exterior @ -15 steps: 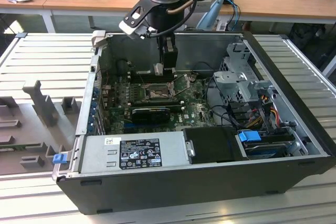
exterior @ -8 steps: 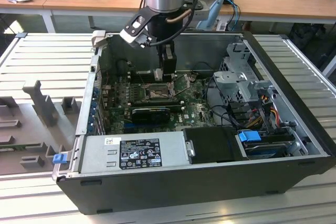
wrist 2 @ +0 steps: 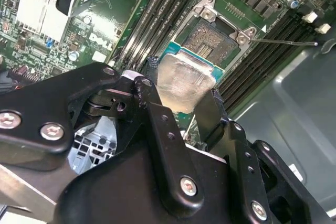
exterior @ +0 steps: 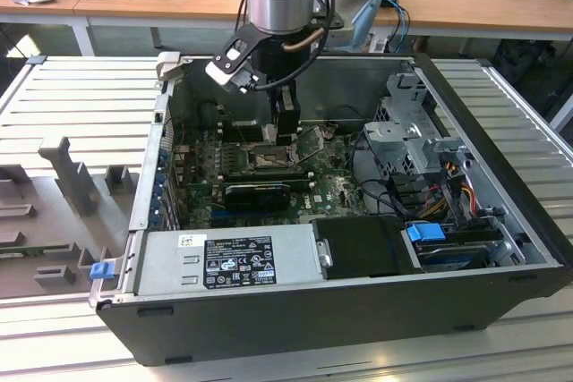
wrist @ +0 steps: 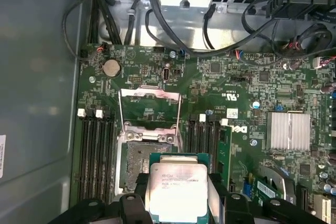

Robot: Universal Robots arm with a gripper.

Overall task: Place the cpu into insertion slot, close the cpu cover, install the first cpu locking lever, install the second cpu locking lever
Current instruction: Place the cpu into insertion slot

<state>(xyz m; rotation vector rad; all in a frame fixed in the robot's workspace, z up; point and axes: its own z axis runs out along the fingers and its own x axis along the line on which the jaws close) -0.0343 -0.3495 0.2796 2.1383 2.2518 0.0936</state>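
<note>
The cpu (wrist: 178,190) is clamped in the claw (exterior: 285,134) — held close to the insertion slot (wrist: 137,165), at the grey box's (exterior: 237,261) 12 o'clock.

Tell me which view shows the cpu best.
The first wrist view: the cpu shows nearly its whole metal top face-on, held in the gripper. The second wrist view catches it tilted, its lower part behind the fingers. In the exterior view the gripper stands in front of it.
</note>
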